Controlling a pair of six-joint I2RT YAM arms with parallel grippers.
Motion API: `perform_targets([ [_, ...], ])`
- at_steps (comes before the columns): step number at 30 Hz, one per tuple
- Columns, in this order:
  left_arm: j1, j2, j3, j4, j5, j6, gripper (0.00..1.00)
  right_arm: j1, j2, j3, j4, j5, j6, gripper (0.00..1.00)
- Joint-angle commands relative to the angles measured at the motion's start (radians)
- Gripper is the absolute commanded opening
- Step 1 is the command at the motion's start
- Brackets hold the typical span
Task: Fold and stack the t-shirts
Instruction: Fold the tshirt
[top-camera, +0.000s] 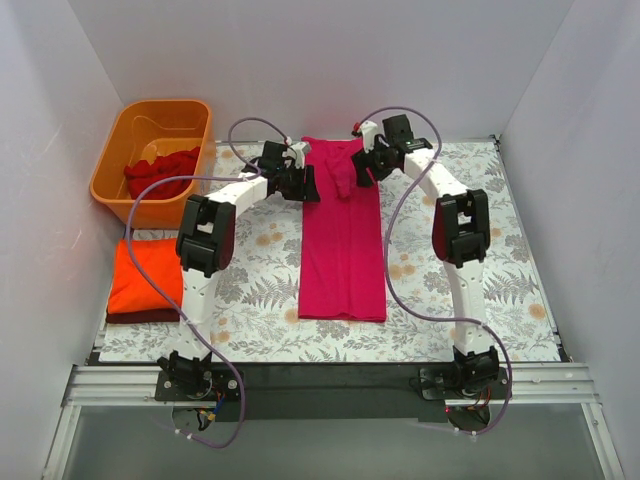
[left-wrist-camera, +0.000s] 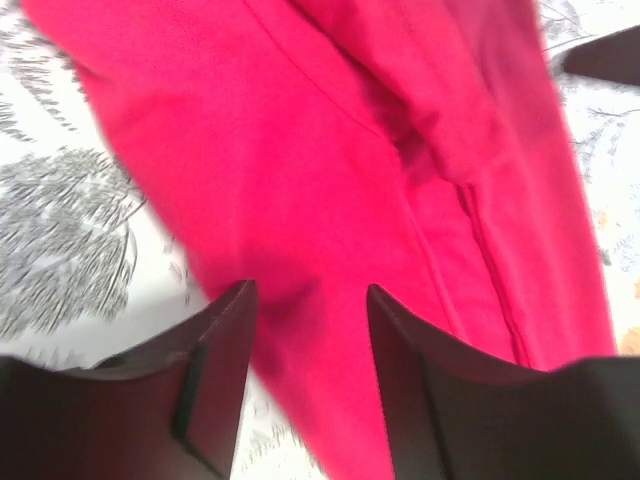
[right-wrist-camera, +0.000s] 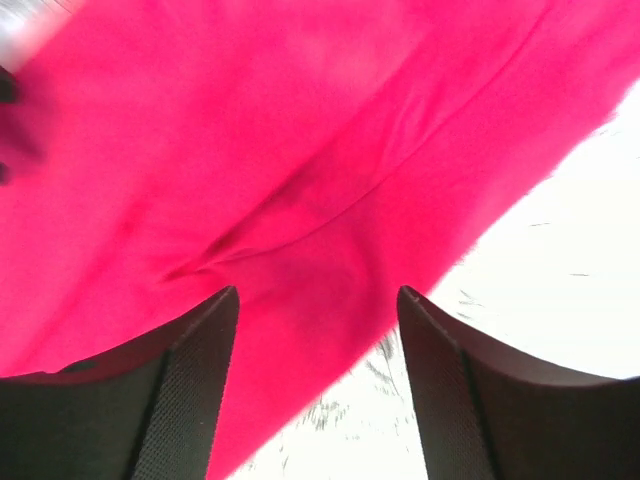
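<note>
A magenta-pink t-shirt (top-camera: 342, 240) lies as a long narrow strip down the middle of the table, sides folded in. My left gripper (top-camera: 312, 183) is open at the strip's far left edge; in the left wrist view (left-wrist-camera: 310, 300) its jaws hover over the pink cloth (left-wrist-camera: 330, 150). My right gripper (top-camera: 362, 170) is open at the far right edge; in the right wrist view (right-wrist-camera: 318, 300) its jaws straddle the cloth's edge (right-wrist-camera: 300, 150). A folded orange t-shirt (top-camera: 145, 275) lies on a dark maroon one (top-camera: 150, 317) at the left. A deep red t-shirt (top-camera: 160, 175) lies crumpled in the tub.
The orange plastic tub (top-camera: 150, 120) stands at the far left corner. The table has a floral fern-print cover (top-camera: 480, 290). White walls close in the left, back and right sides. Purple cables loop off both arms.
</note>
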Motion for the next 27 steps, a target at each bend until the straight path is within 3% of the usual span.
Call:
perform_targets([
  [1, 0.016, -0.230, -0.028, 0.052, -0.005, 0.046, 0.48, -0.007, -0.257, 0.001, 0.084, -0.076, 0.011, 0.72],
  [4, 0.013, -0.329, -0.086, 0.075, -0.011, 0.089, 0.53, -0.004, -0.371, -0.030, 0.093, -0.094, -0.021, 0.79],
  [6, 0.010, -0.448, -0.131, 0.091, -0.002, 0.162, 0.64, -0.006, -0.434, -0.059, 0.094, -0.116, -0.053, 0.85],
  [9, 0.010, -0.618, -0.221, 0.095, 0.099, 0.300, 0.73, -0.004, -0.573, -0.163, 0.117, -0.160, -0.101, 0.93],
  [11, 0.008, -0.758, -0.360, 0.168, 0.114, 0.272, 0.80, -0.001, -0.678, -0.270, 0.145, -0.157, -0.104, 0.98],
  [13, 0.005, -0.846, -0.462, 0.264, 0.115, 0.256, 0.81, 0.001, -0.780, -0.376, 0.133, -0.185, -0.136, 0.98],
  [16, 0.003, -0.972, -0.539, 0.077, 0.302, 0.544, 0.82, 0.005, -0.953, -0.525, 0.102, -0.313, -0.267, 0.98],
  [17, -0.013, -1.012, -0.616, 0.036, 0.369, 0.599, 0.82, 0.011, -0.998, -0.642, 0.102, -0.330, -0.305, 0.98],
  [22, -0.128, -1.276, -0.905, -0.046, 0.287, 0.750, 0.84, 0.126, -1.253, -0.993, 0.027, -0.286, -0.441, 0.98],
  [27, -0.335, -1.400, -1.163, -0.013, 0.145, 0.785, 0.84, 0.267, -1.385, -1.322, 0.015, -0.229, -0.516, 0.98],
])
